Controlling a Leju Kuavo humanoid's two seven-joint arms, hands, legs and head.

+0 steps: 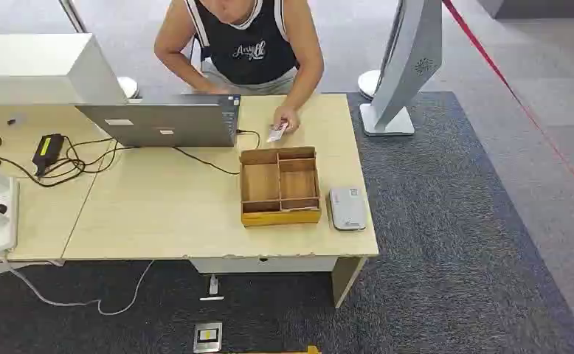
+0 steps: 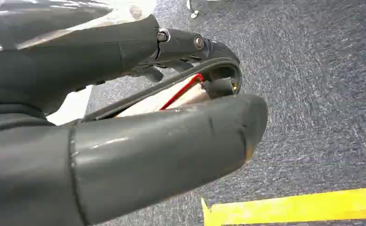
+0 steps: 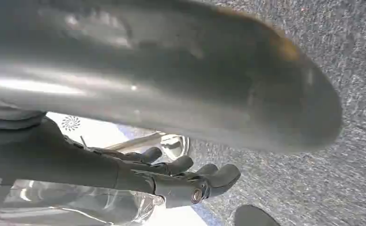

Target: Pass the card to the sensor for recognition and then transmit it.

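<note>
A person across the table holds a small white card (image 1: 277,132) in one hand, just beyond the wooden divided box (image 1: 279,184). The grey sensor pad (image 1: 347,208) lies flat on the table to the right of the box, near the front edge. My left hand (image 2: 186,80) hangs over the carpet with its thick thumb (image 2: 171,150) in front and its dark fingers bent loosely, and I see nothing gripped. My right hand (image 3: 181,176) also hangs low with its fingers apart and nothing in them.
An open laptop (image 1: 166,122) stands at the back of the wooden table (image 1: 158,221), with a cable running off to the left. A power strip (image 1: 2,214) and black cables lie at the left. A white pedestal (image 1: 402,66) stands right of the table. Yellow floor tape (image 2: 294,207) runs below my left hand.
</note>
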